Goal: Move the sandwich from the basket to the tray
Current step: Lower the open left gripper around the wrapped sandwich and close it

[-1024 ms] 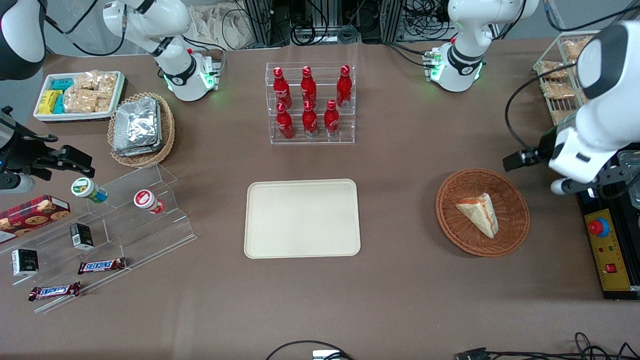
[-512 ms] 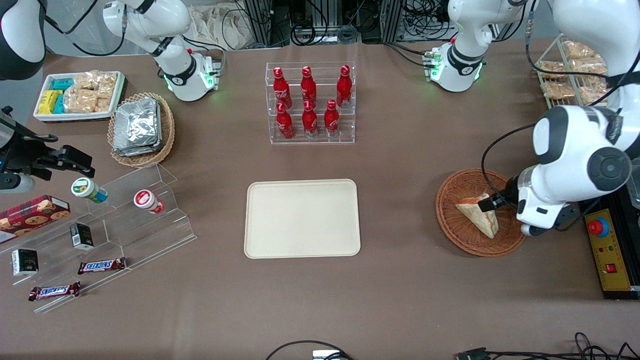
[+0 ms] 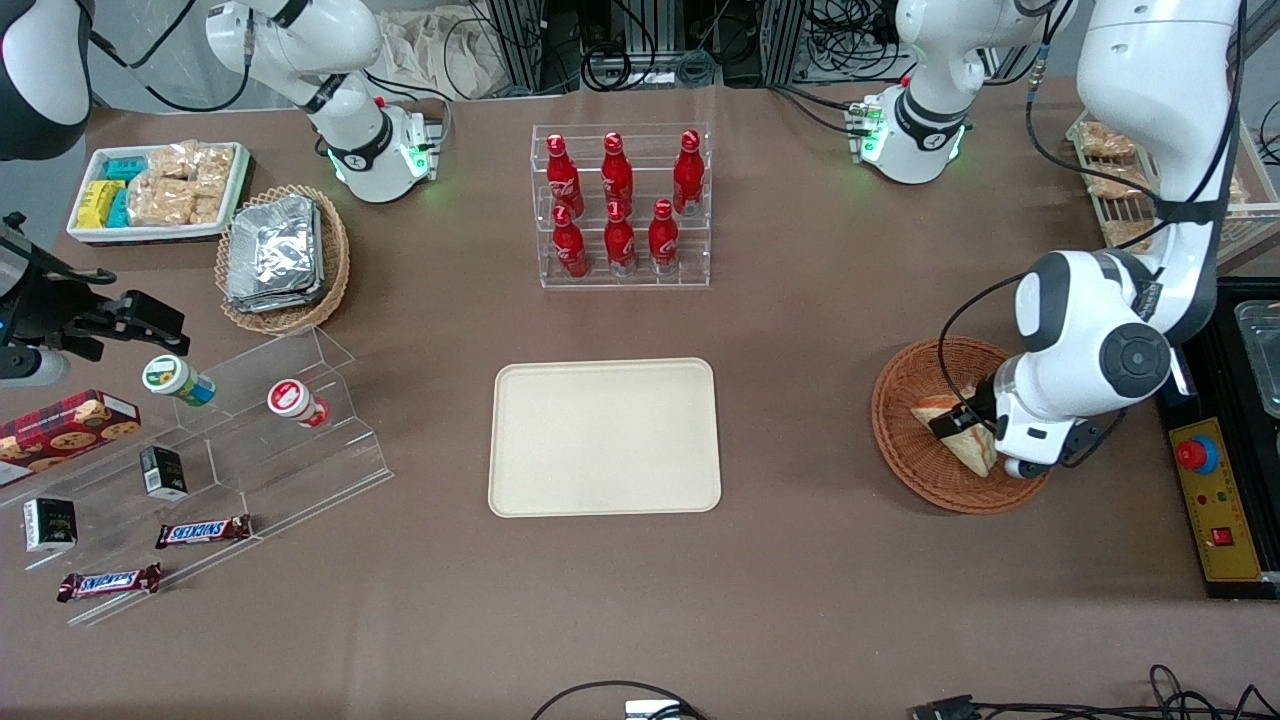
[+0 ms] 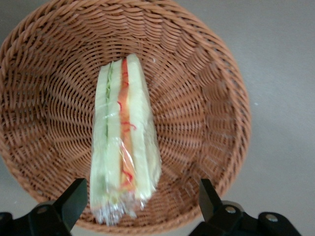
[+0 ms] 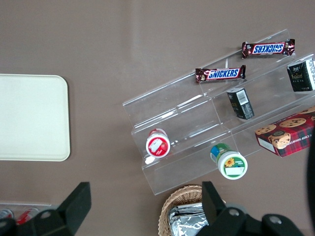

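Note:
The clear-wrapped sandwich [image 4: 123,142] lies in the reddish-brown wicker basket [image 4: 197,98], its orange-red and green layers facing up. In the front view the sandwich [image 3: 975,452] is partly covered by my wrist, and the basket [image 3: 898,395] sits toward the working arm's end of the table. My gripper [image 3: 957,420] hangs low over the sandwich, open, one finger [image 4: 74,196] to each side of the sandwich's wide end [image 4: 140,199]; neither touches it. The cream-beige tray [image 3: 604,436] lies bare at the table's middle and also shows in the right wrist view [image 5: 29,118].
A clear rack of red bottles [image 3: 620,205] stands farther from the camera than the tray. Acrylic steps [image 3: 260,440] with snacks, a tan foil-packet basket [image 3: 283,255] and a white snack tray [image 3: 160,190] lie toward the parked arm's end. A yellow control box [image 3: 1215,500] sits beside the basket.
My arm came down over the basket; the open gripper now straddles the sandwich. The sandwich has not moved.

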